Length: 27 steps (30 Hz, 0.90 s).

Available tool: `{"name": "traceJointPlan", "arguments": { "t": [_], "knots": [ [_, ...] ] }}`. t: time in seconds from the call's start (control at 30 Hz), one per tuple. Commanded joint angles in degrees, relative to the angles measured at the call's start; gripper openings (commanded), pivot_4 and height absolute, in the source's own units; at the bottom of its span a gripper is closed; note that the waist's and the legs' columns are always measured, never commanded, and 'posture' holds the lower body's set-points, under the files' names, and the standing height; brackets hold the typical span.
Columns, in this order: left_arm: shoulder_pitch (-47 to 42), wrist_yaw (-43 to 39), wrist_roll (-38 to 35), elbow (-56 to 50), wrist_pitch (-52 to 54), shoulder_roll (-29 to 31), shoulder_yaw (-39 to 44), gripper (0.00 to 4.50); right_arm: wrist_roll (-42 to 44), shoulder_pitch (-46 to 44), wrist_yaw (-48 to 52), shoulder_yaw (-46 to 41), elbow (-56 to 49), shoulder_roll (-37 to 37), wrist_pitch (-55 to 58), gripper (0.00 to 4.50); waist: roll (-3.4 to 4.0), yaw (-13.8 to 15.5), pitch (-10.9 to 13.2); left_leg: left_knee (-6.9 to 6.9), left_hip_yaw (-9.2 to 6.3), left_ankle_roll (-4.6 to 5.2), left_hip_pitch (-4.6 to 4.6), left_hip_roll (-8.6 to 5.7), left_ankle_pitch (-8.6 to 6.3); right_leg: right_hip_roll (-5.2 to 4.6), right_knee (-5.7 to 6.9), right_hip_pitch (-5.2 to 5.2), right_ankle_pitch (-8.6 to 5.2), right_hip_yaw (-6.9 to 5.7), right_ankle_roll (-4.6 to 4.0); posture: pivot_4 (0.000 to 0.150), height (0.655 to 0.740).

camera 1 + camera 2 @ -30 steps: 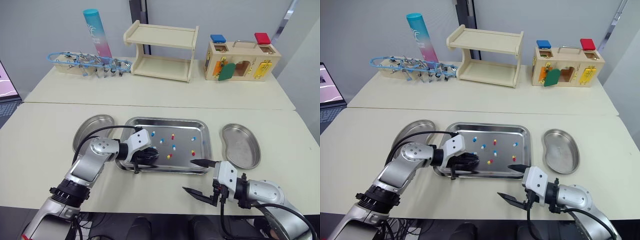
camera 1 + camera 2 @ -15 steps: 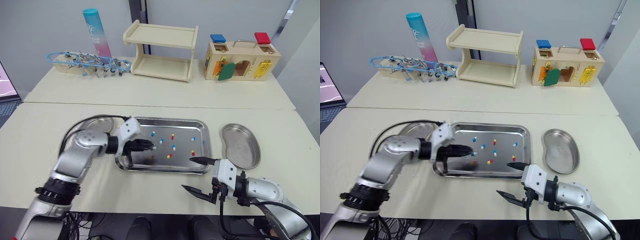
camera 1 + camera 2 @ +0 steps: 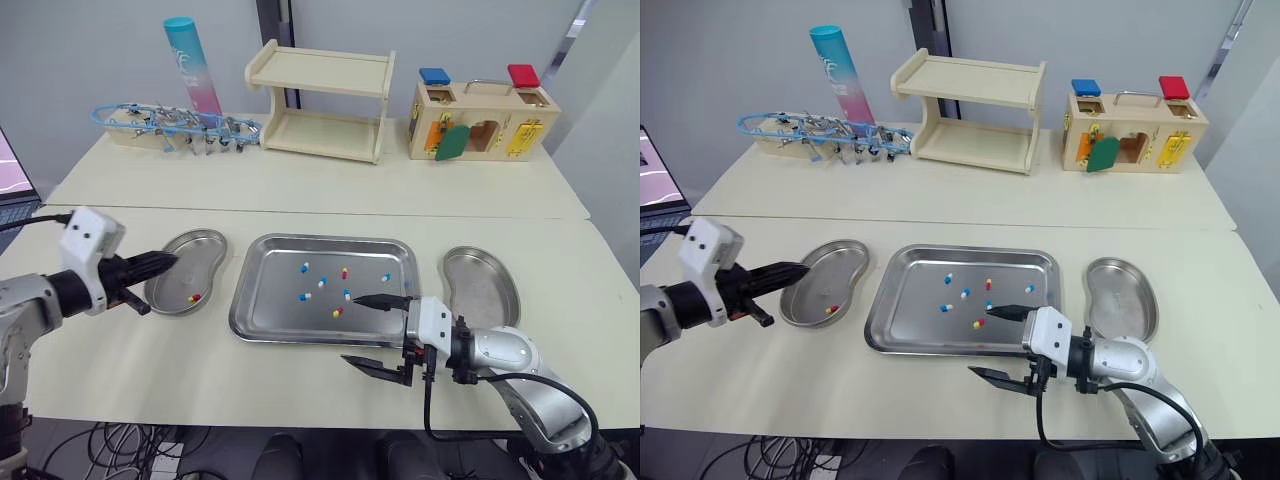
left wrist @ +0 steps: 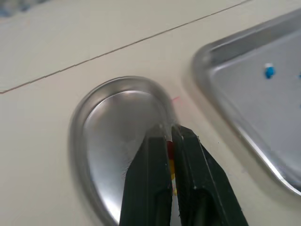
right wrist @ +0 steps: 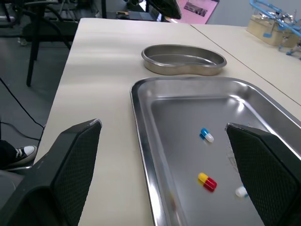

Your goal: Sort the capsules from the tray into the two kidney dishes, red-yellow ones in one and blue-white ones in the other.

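now you see the left gripper (image 4: 170, 131) gone from the tray (image 3: 272, 308) to the left kidney dish (image 3: 205, 246), fingers barely parted and empty, one red-yellow capsule (image 3: 194, 297) lying inside: first sorted, others wait.

The left gripper (image 3: 168, 261), left of the tray (image 3: 262, 322), has two slim black fingers on a boxy white wrist block trailing a black cable. The right gripper (image 3: 351, 330), at the tray's near edge, has broad black fingers with cross-hatched pads (image 5: 75, 155), a white block, a glossy silver-grey forearm and a looping black cable.
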Motion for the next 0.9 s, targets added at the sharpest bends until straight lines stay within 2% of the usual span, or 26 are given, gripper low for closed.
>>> {"name": "traceJointPlan", "arguments": {
  "t": [0.03,0.07,0.1,0.33,0.6,0.8,0.9],
  "knots": [
    [-0.2,3.8,0.5,-0.5,-1.9,-1.5,1.6,0.02,0.9,-1.1,0.8,-0.1,-0.1,0.4,-0.6,4.5,-0.01,0.2,0.0,0.0,0.0,0.0,0.0,0.0,0.0,0.0,-0.01,0.0,0.0,0.0,0.0,0.15,0.74],
    [-0.2,4.3,0.2,-0.4,-1.7,-1.7,1.5,0.02,0.9,-1.2,0.9,-0.1,0.1,0.4,-0.7,4.5,-0.02,0.1,0.0,0.0,0.0,0.0,-0.01,0.0,0.0,0.0,-0.01,0.0,0.0,0.0,0.0,0.15,0.74],
    [-0.3,4.6,-0.2,-0.4,-1.5,-1.9,1.4,0.28,0.9,-1.3,1.0,-0.1,0.2,0.5,-0.7,4.5,-0.02,0.1,0.0,0.0,0.0,0.0,0.0,0.0,0.0,0.0,0.0,0.0,0.0,0.0,0.0,0.15,0.74],
    [-1.1,5.8,-2.4,-1.5,-0.5,-2.0,1.6,2.35,0.9,-1.0,1.4,-0.3,0.0,0.4,-0.5,4.5,-0.01,0.0,0.0,-0.01,0.0,0.0,0.01,0.01,0.0,0.01,0.02,-0.03,0.0,0.01,-0.01,0.15,0.74],
    [1.7,5.2,-4.5,-3.6,-0.3,-0.7,5.0,2.35,0.4,-0.9,1.4,-0.9,0.0,-0.1,-0.9,4.5,-0.01,-0.1,0.0,-0.02,0.01,0.0,0.0,0.01,0.0,0.01,0.01,-0.03,0.0,0.02,-0.01,0.15,0.74],
    [10.7,3.2,-4.0,-5.1,-5.2,-2.1,13.4,2.35,1.6,0.9,1.6,-5.3,-1.5,-3.7,-0.8,4.5,-0.01,-0.1,0.0,-0.05,0.05,0.0,0.02,0.03,0.0,0.0,0.0,-0.05,0.0,0.04,-0.01,0.15,0.74],
    [19.2,-0.4,-3.9,-3.4,-9.1,-3.9,18.5,2.35,3.8,4.4,2.5,-11.8,-4.1,-8.7,0.3,4.5,0.0,0.0,0.0,-0.09,0.1,-0.01,0.01,0.03,-0.01,-0.03,-0.08,-0.04,0.01,0.06,-0.02,0.15,0.74]
  ]
}}
